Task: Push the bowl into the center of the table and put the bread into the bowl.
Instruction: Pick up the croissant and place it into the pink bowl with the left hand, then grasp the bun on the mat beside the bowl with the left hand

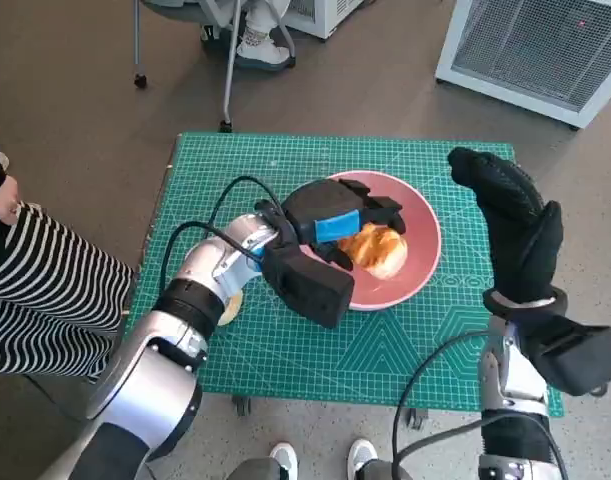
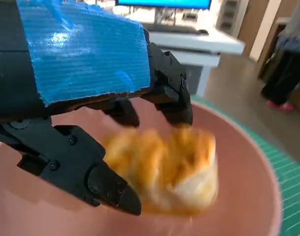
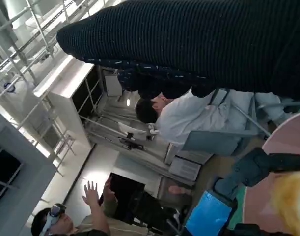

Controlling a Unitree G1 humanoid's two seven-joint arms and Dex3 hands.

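Head view: the left hand [image 1: 337, 222] hovers with fingers spread just above the bread [image 1: 374, 249], which lies in the pink bowl [image 1: 418, 262] on the table [image 1: 285, 350]; the right hand [image 1: 510, 215], raised beside the bowl, holds nothing.

In the left wrist view the bread [image 2: 164, 172] is smeared by blur, so whether the left hand [image 2: 91, 98] touches it cannot be told. In the head view that hand [image 1: 335, 225] covers the bowl's [image 1: 420, 250] left part and the bread's [image 1: 377, 250] left end. A pale round thing [image 1: 230, 306] on the bench [image 1: 385, 350] lies half hidden under the left forearm. The right wrist view cuts the bowl [image 3: 277, 167] at its edge; the right hand's [image 3: 189, 44] fingers fill much of its top half.
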